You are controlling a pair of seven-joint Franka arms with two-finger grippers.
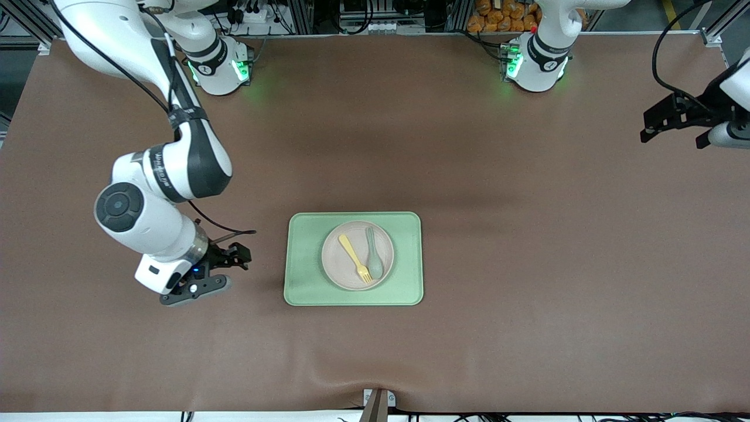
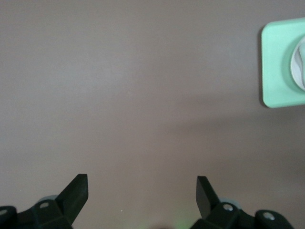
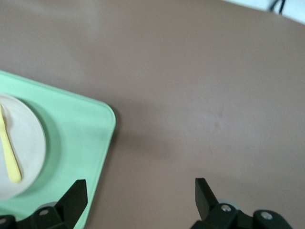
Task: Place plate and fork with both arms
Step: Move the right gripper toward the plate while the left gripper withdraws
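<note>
Diagonally fork [image 1: 355, 259] on plate [image 1: 340, 270], tines camera-ward

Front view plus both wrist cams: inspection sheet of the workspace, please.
Surface: brown table cover, slight ripple at the edge nearest the camera.
Job's things: plate on the green tray; fork on the plate.
Clutter: grey-green spoon on the plate beside the fork.
Grippers: right gripper open, over bare cover beside the tray; left gripper open, waiting over the left arm's end.
Cables: black cables along both arms.
Surroundings: frame rails, orange items above the table.
</note>
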